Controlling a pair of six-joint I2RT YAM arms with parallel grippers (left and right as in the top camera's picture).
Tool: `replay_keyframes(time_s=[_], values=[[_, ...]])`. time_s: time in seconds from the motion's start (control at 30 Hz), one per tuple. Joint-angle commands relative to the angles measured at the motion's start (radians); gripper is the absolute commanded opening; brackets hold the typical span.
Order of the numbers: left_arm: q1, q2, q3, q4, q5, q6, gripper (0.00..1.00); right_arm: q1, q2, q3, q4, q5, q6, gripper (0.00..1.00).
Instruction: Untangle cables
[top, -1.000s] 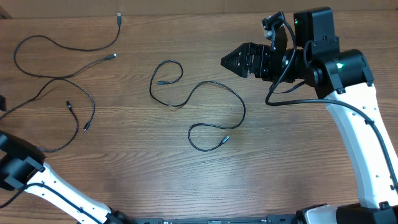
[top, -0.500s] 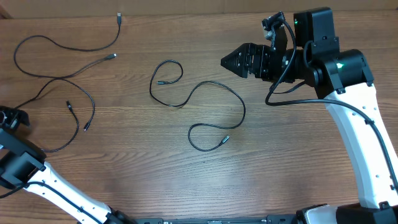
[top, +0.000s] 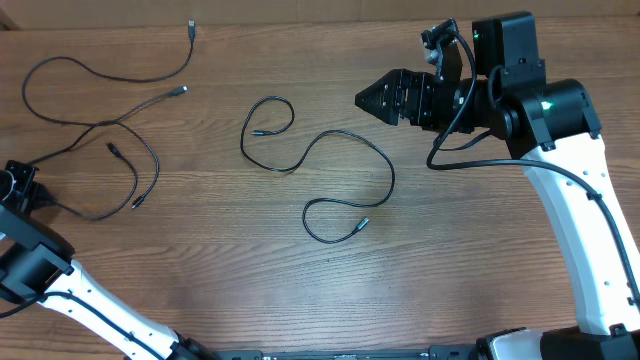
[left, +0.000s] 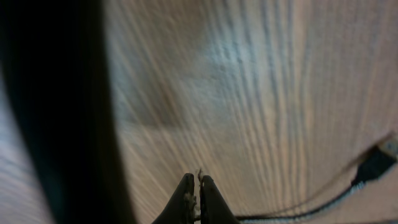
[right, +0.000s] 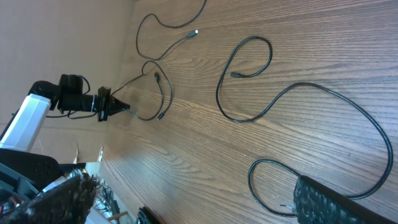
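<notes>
The left claw (left: 195, 182) is closed tight. In the blurred left wrist view its two fingertips meet with no gap. A thin black strand comes out from between them and runs to the right over the wood, toward a black plug (left: 373, 167). So this claw is holding one strand of the tangled cables (top: 105, 125). In the overhead view it sits at the left edge of the table (top: 480, 270), and the held strand goes from it to the right into the group.

The right claw (top: 372, 98) is raised above the far right part of the table and points to the left. Its jaws stand wide apart and nothing is between them. In the right wrist view two ridged finger pads show, at the lower left and lower right.

The tangled cables lie on the left part of the table. They are thin black cords which cross one another near the middle of the group and make wide loops toward the far edge. Two silvery plug ends lie on the far side of the group.

The middle cable (top: 340, 133) lies alone near the centre of the table, well apart from the tangled group. It makes a long S-curve with a small loop at each end, and it touches neither claw.
</notes>
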Motion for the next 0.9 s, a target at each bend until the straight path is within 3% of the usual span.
replay_keyframes(time_s=[0.0, 0.27, 0.4, 0.43, 0.47, 0.67, 0.87], values=[[-0.005, 0.011, -0.003, 0.003, 0.107, -0.035, 0.04, 0.001, 0.0, 0.008, 0.001, 0.008, 0.001, 1.0], [-0.005, 0.011, -0.003, 0.008, 0.105, -0.035, 0.06, 0.001, 0.0, 0.008, -0.002, 0.008, 0.001, 1.0], [-0.005, 0.011, -0.003, 0.008, 0.066, -0.031, 0.25, 0.001, 0.0, 0.008, -0.003, 0.008, 0.001, 1.0], [-0.005, 0.011, -0.003, 0.006, 0.041, -0.03, 0.42, 0.001, 0.0, 0.008, -0.002, 0.008, 0.001, 1.0], [-0.005, 0.011, -0.003, 0.005, 0.016, -0.03, 0.5, 0.001, 0.0, 0.008, -0.002, 0.008, 0.001, 1.0], [0.003, 0.004, 0.02, 0.002, 0.01, -0.011, 0.55, 0.001, 0.0, 0.008, -0.009, 0.008, 0.001, 1.0], [0.003, -0.023, 0.164, -0.023, 0.01, -0.008, 0.53, 0.001, 0.0, 0.008, -0.013, 0.009, 0.001, 1.0]])
